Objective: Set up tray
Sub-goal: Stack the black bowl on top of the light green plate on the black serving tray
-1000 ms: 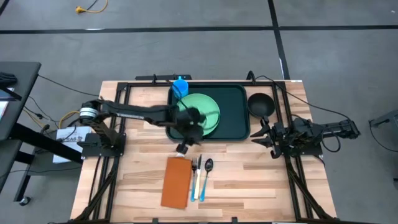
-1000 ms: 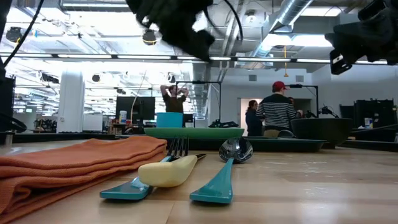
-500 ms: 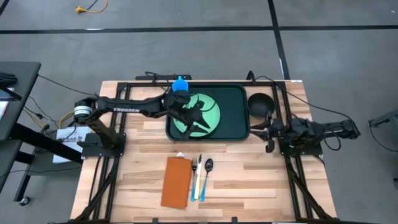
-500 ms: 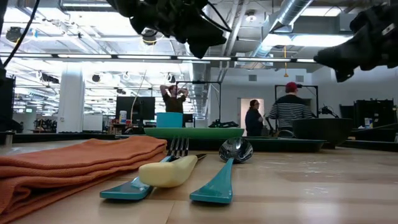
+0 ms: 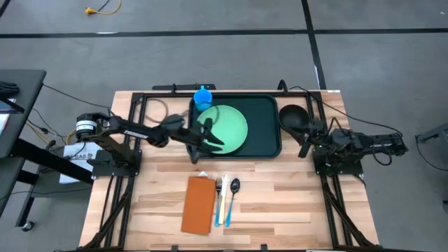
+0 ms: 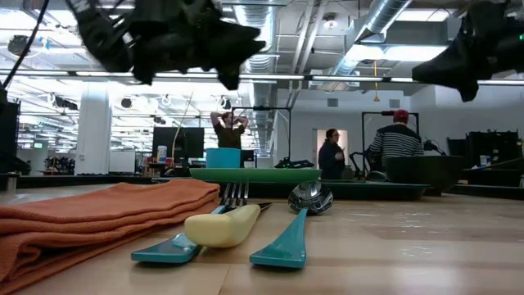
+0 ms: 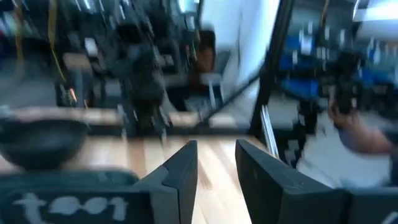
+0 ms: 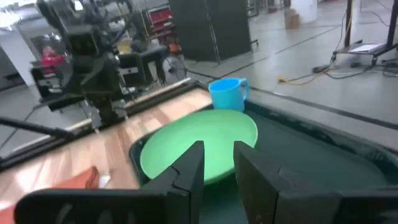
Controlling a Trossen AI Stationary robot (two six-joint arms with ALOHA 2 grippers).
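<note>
The tray (image 5: pixel 262 126) sits at the far middle of the table (image 5: pixel 280 199), carrying a light-green plate (image 5: pixel 227 127) and a blue cup (image 5: pixel 203 96) in its far left corner. The left gripper (image 5: pixel 204 140) hovers over the tray's near left edge, fingers narrowly parted and empty. The right gripper (image 5: pixel 306 142) hangs just right of the tray, beside a black bowl (image 5: pixel 292 117), fingers likewise narrow, holding nothing.

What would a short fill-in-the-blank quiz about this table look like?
1. The round light-green plate lies on the dark green ____.
2. The blue cup stands at the tray's far ____ corner in the high view.
3. The orange napkin lies to the left of the fork and ____.
4. The dark bowl sits ____ the tray, near the right tool.

Missing words: tray; left; spoon; outside
</note>
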